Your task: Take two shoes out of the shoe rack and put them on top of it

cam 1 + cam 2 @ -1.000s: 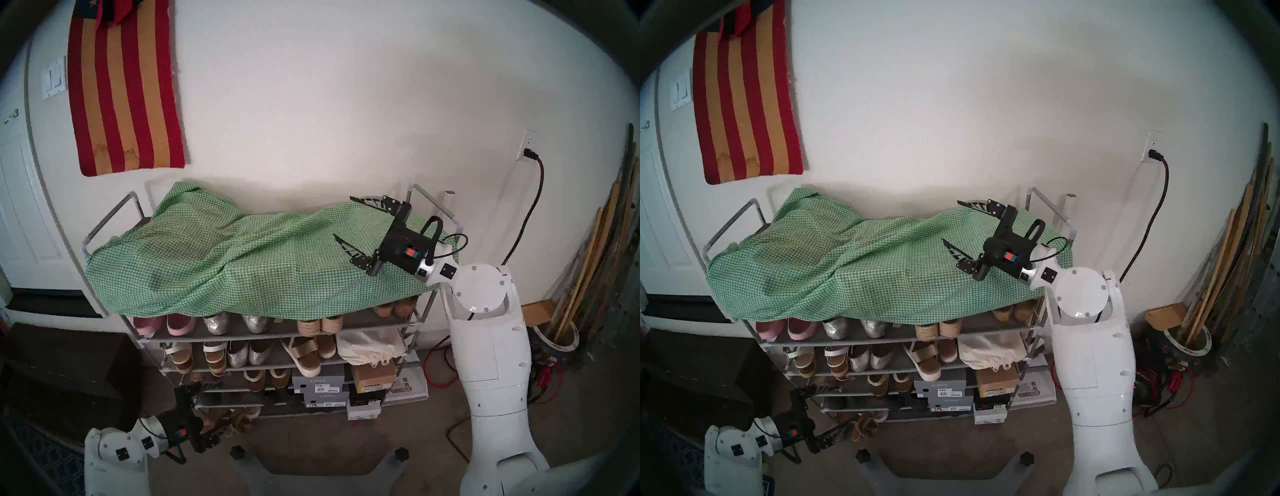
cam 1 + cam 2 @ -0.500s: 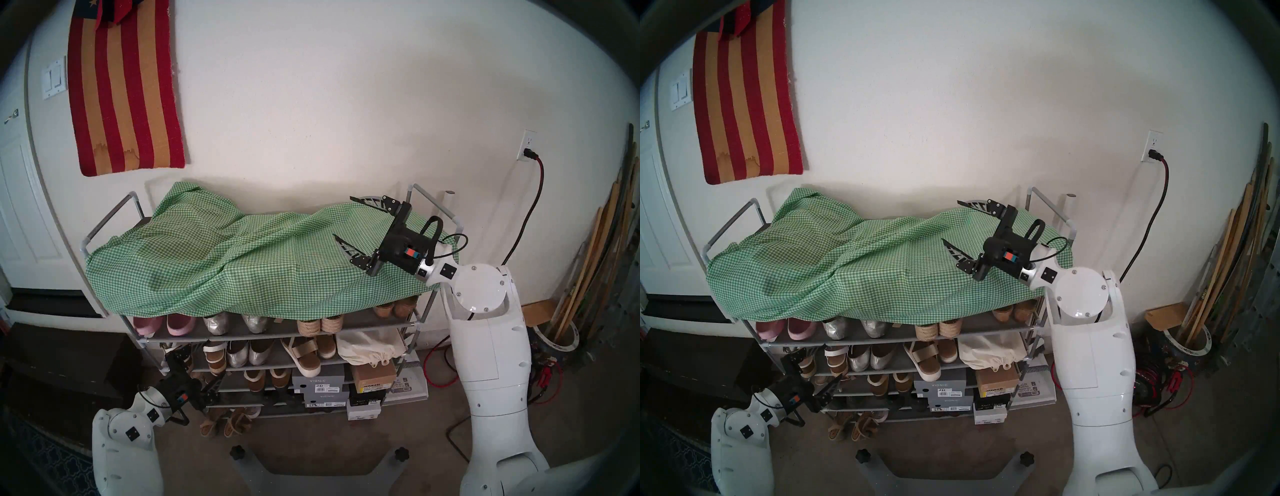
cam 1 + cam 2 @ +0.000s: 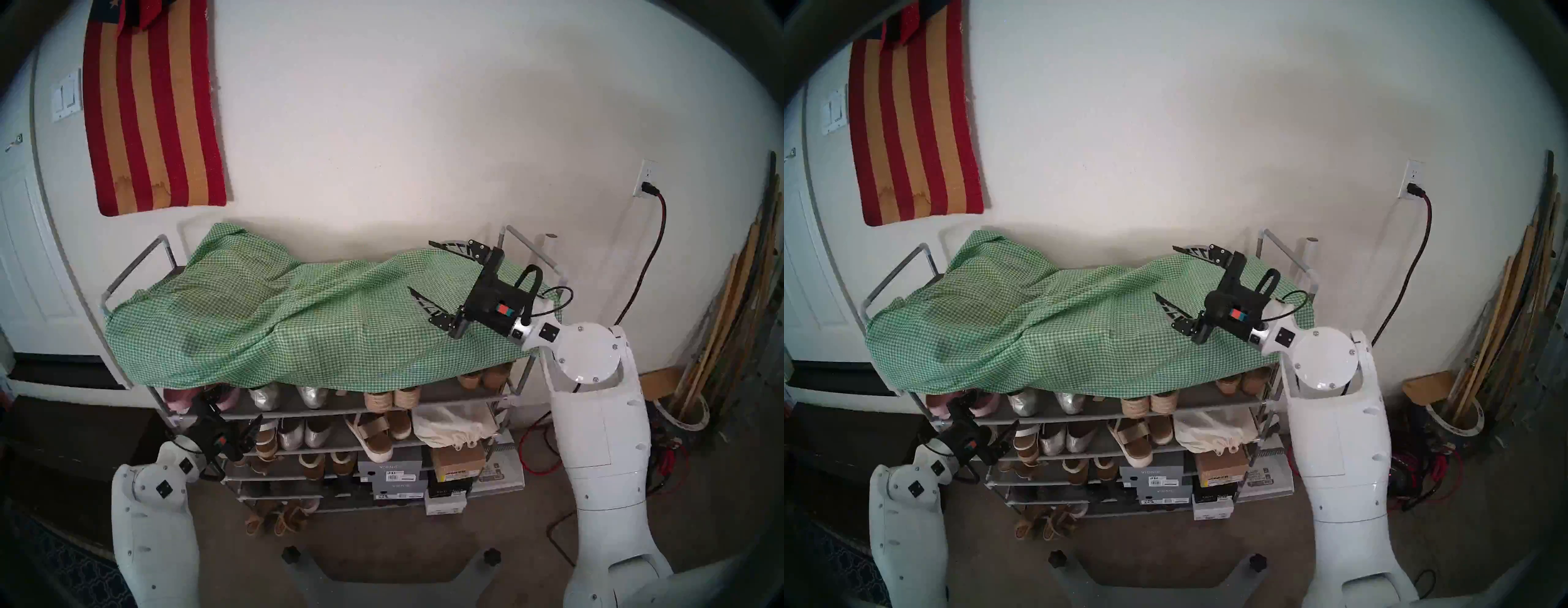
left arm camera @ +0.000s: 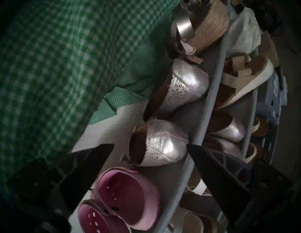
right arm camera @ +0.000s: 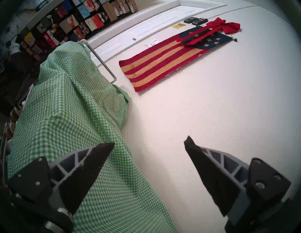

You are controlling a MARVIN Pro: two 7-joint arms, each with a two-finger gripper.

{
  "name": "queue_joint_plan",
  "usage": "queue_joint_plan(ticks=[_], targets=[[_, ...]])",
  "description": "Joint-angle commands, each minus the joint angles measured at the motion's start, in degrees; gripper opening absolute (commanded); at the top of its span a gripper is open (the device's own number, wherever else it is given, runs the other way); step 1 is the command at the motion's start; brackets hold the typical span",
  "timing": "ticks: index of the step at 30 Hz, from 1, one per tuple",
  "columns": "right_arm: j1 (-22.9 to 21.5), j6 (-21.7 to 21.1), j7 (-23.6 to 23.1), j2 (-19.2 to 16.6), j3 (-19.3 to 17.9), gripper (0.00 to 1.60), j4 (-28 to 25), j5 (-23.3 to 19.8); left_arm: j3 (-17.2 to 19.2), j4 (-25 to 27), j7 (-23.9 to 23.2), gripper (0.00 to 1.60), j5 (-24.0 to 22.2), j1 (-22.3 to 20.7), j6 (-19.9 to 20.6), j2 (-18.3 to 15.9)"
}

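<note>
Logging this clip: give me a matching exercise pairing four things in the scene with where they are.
Things:
1. perforated silver flats
2. pink slip-ons
3. green checked cloth
4. right tool

Places:
A. open above the cloth on the rack's top
B. draped over the shoe rack top
C. tier just under the cloth, left end
D. same tier, right beside the pink pair

Pairs: 1-D, 2-C, 3-B, 4-A

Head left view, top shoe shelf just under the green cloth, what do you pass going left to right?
Pink slip-ons behind the left gripper → perforated silver flats → woven tan pair → tan pair at the far end.
</note>
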State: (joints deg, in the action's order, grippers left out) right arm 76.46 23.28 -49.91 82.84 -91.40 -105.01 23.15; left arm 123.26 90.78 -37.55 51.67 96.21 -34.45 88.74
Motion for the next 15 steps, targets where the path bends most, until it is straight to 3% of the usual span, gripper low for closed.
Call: queue_joint_plan(ticks=[1,6,15], targets=[[0.0,0.0,0.0,0.0,0.0,1.60,0.0,0.1,-1.6,0.6,-6.3,1.60,-4.2,-2.4,4.5,-2.0],[0.0,0.0,0.0,0.0,0.0,1.60,0.0,0.1,-1.8,1.3,-11.3,1.60,-6.1,-4.1,6.7,-1.0],[0.0,0.0,0.0,0.0,0.0,1.60,0.0,0.1,-3.1,-3.1,-11.3,1.60,-3.3,-7.3,9.6,-1.5]])
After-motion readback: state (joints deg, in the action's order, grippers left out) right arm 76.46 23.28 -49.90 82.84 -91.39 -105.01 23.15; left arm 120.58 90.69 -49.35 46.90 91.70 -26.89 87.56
